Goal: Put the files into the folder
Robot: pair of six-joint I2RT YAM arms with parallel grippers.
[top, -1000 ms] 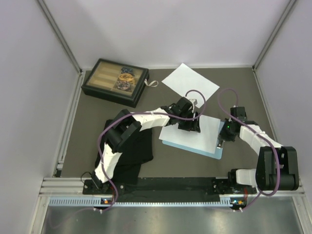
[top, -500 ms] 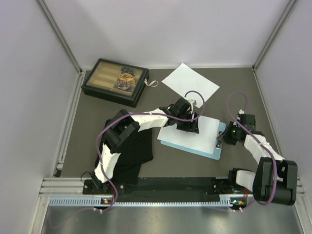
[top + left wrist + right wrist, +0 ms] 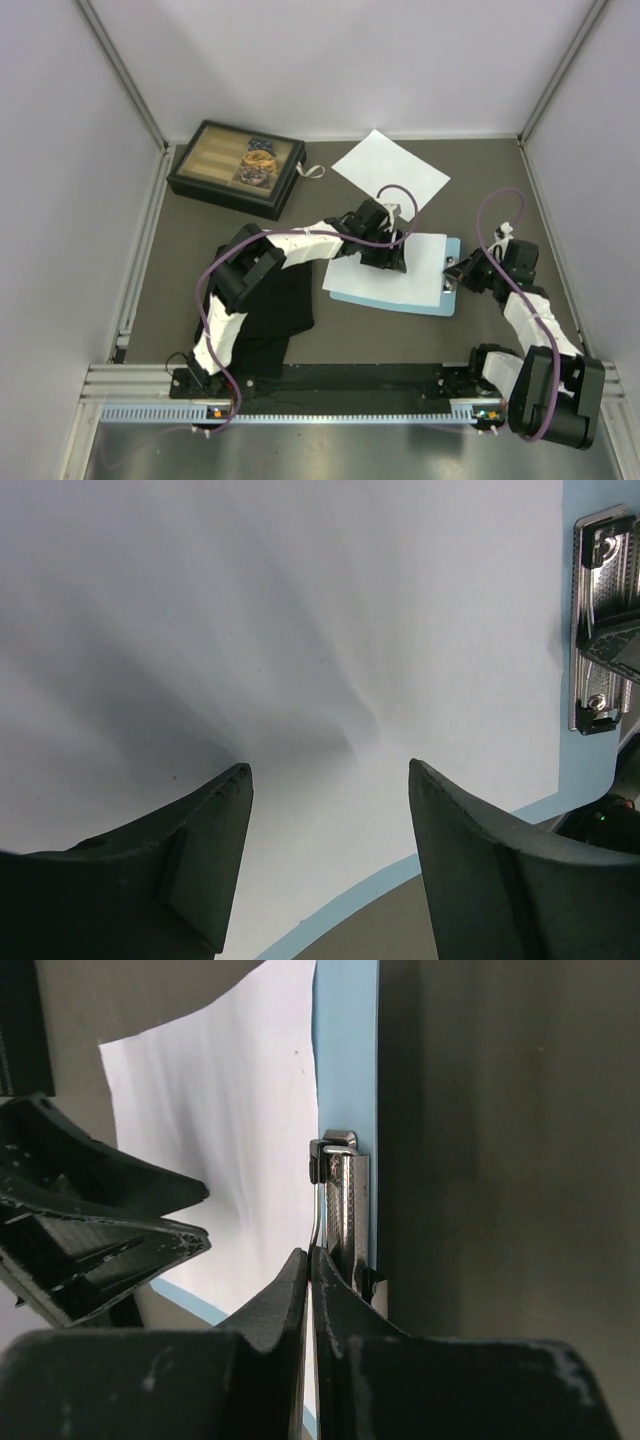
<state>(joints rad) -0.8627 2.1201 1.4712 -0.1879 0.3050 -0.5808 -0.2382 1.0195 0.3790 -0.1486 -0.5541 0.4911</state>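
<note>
Top view: the folder (image 3: 345, 292) lies on the table (image 3: 180, 260), the first file (image 3: 425, 262) on it, the second file (image 3: 390, 168) farther back.
Left wrist: the left pincer (image 3: 330, 770), half spread and empty, presses on the first file near the clip (image 3: 605, 620).
Right wrist: the right pincer (image 3: 310, 1255), fully closed, touches the clip.

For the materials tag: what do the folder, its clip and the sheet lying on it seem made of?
Folder: light-blue board, matte and flat, probably plastic or coated card. Clip: shiny silver metal, textured, with rivets. Sheet: thin white paper, matte, slightly rippled.
</note>
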